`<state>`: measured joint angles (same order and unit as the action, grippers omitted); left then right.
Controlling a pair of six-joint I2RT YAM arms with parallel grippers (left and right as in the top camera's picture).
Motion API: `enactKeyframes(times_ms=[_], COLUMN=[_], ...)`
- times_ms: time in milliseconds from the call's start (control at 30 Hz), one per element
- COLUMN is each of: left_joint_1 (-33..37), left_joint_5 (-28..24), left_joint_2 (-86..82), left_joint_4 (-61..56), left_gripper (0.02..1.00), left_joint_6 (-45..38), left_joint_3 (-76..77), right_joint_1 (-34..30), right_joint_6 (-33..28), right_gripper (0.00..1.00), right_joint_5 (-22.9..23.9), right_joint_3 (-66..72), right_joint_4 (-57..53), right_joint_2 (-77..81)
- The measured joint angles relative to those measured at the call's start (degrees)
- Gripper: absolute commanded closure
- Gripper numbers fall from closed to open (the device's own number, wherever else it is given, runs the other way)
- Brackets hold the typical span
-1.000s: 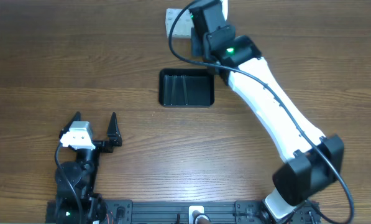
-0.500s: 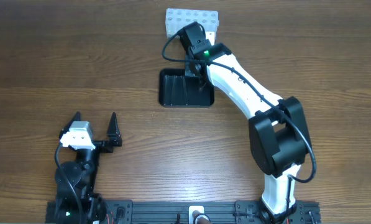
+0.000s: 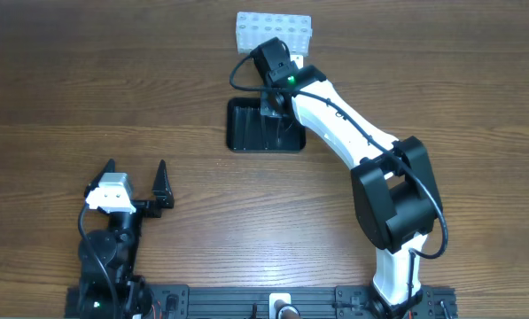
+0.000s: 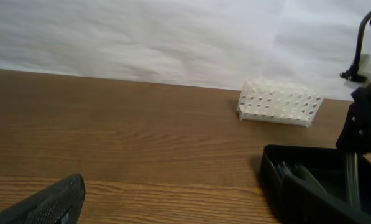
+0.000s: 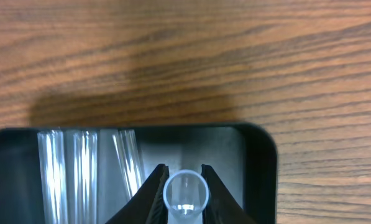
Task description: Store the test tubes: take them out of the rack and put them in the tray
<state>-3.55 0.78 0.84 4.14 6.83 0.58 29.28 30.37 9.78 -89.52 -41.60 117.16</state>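
The right pincer [image 5: 183, 177] is opening to let go of a clear test tube [image 5: 186, 194], one finger on each side of its rim. The tube stands upright and is seen end-on down its round mouth. In the left wrist view it hangs straight down from the pincer, with its lower end inside the black tray [image 5: 260, 155]. I cannot tell whether it touches the tray floor.

Just beside this tube, three more tubes [image 5: 84, 168] lie flat in the tray, side by side; the nearest one is slightly slanted. The upright tube is over a bare strip of the tray floor next to them.

Beyond the tray, near it on the far side of the bench [image 3: 69, 71], stands the white rack [image 3: 273, 25], with its rows of holes facing up.

The left pincer [image 3: 136, 168] is well above the table, near its own base, well apart from tray and rack, its fingers spread wide with nothing between them.
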Motion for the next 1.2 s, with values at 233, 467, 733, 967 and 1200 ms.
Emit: enactKeyframes(times_ms=[233,467,733,967,1200], left_joint_1=[0.0,0.0,0.0,0.0,0.0], left_joint_5=[0.0,0.0,0.0,0.0,0.0], left_joint_2=[0.0,0.0,0.0,0.0,0.0], left_joint_4=[0.0,0.0,0.0,0.0,0.0], left_gripper=[0.020,0.018,0.018,0.018,0.018], left_joint_6=[0.0,0.0,0.0,0.0,0.0], left_joint_3=[0.0,0.0,0.0,0.0,0.0], right_joint_1=[0.1,2.1,-3.1,-18.0,-20.4], right_joint_6=[0.9,-1.8,-12.7,-21.6,-26.1], right_gripper=[0.509,0.165,0.038,0.007,0.009], right_joint_5=[-0.2,4.5,7.5,10.1,9.9], right_joint_3=[0.7,1.0,8.1,26.7,51.0], right_joint_4=[1.5,4.1,13.3,24.0,28.3], right_joint_2=[0.3,-1.5,-26.1,-52.1,-73.6])
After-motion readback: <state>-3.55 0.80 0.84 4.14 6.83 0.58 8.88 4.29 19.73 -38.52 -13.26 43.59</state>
